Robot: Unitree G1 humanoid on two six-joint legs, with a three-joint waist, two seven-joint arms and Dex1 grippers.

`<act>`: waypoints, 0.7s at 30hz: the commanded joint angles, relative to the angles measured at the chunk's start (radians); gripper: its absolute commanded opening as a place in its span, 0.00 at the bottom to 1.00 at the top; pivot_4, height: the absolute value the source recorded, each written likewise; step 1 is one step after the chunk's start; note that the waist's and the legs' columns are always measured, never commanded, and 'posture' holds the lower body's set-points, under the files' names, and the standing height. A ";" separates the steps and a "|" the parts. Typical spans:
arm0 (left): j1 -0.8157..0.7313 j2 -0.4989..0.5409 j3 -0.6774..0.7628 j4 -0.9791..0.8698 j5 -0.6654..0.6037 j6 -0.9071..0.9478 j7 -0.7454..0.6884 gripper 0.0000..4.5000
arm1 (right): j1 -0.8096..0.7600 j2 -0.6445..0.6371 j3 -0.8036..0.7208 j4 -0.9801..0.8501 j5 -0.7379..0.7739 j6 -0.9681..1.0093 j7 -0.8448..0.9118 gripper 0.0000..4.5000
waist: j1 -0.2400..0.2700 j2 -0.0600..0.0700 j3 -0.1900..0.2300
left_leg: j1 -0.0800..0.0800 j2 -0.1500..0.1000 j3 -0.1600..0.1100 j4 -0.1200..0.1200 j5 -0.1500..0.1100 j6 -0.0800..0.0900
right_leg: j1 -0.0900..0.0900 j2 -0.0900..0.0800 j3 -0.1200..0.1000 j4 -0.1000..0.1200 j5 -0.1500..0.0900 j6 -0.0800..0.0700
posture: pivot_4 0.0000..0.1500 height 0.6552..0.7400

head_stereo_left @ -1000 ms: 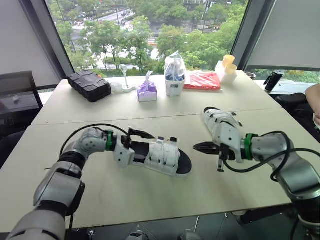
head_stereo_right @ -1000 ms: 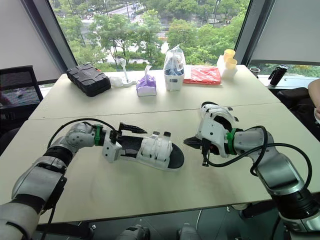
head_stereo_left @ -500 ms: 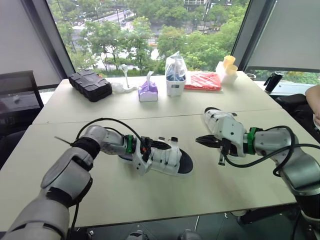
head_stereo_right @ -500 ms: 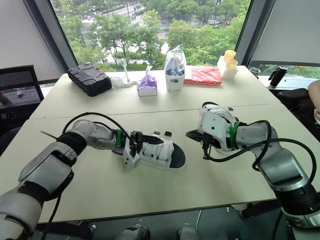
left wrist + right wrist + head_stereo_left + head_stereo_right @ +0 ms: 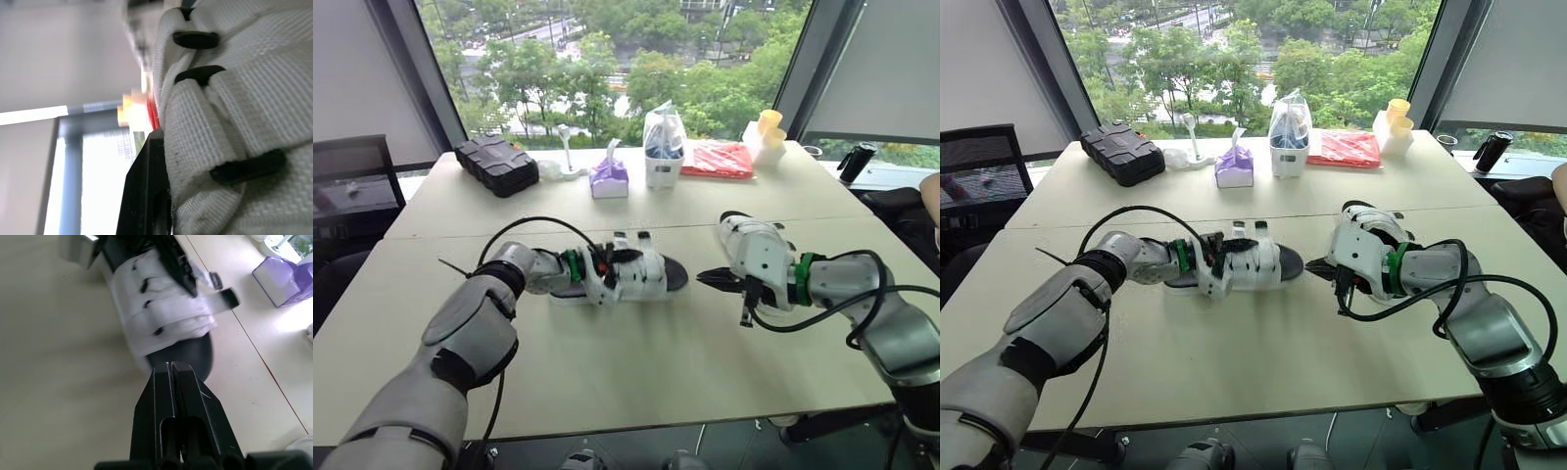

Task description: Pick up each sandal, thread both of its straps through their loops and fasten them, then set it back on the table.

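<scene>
A sandal (image 5: 641, 275) with white straps and a black sole lies tilted at the middle of the table (image 5: 636, 372). My left gripper (image 5: 605, 264) is shut on its white straps; the left wrist view has the strap webbing (image 5: 254, 98) pressed against a black finger (image 5: 146, 196). My right gripper (image 5: 708, 279) is shut and empty, its tip a little short of this sandal's toe (image 5: 188, 352). The second sandal (image 5: 742, 231) lies behind my right wrist, partly hidden by it.
Along the far side of the table stand a black case (image 5: 489, 164), a purple tissue box (image 5: 609, 179), a bagged white container (image 5: 664, 149), a red packet (image 5: 720, 160) and yellow cups (image 5: 766, 137). A chair (image 5: 352, 186) stands at the left.
My left gripper went from the sandal's heel to its straps and shut on them. The sandal has been drawn back and tilted. The right gripper has barely moved.
</scene>
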 commanded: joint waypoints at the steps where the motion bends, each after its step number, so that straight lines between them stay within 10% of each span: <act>1: 0.019 -0.031 0.272 0.014 -0.339 0.271 -0.318 0.01 | -0.011 0.003 0.008 -0.022 -0.009 -0.017 -0.012 0.00 | -0.002 0.000 0.000 | 0.000 0.000 0.000 0.000 0.000 0.000 | 0.000 0.000 0.000 0.000 0.000 0.000 | 1.00 1.00; 5: 0.038 -0.081 0.374 -0.034 -0.464 0.516 -0.450 0.01 | -0.022 0.010 0.028 -0.009 -0.014 -0.029 -0.012 0.00 | -0.007 0.000 0.000 | 0.000 0.000 0.000 0.001 -0.001 0.001 | 0.000 0.000 0.000 0.000 0.000 0.000 | 1.00 1.00; 21: 0.000 -0.237 0.307 -0.038 -0.422 1.100 -0.119 0.01 | -0.034 0.027 0.058 0.011 -0.036 -0.052 -0.019 0.00 | -0.003 0.000 0.000 | 0.001 -0.001 0.000 0.002 -0.001 0.001 | 0.000 -0.001 0.002 0.003 0.000 0.001 | 1.00 1.00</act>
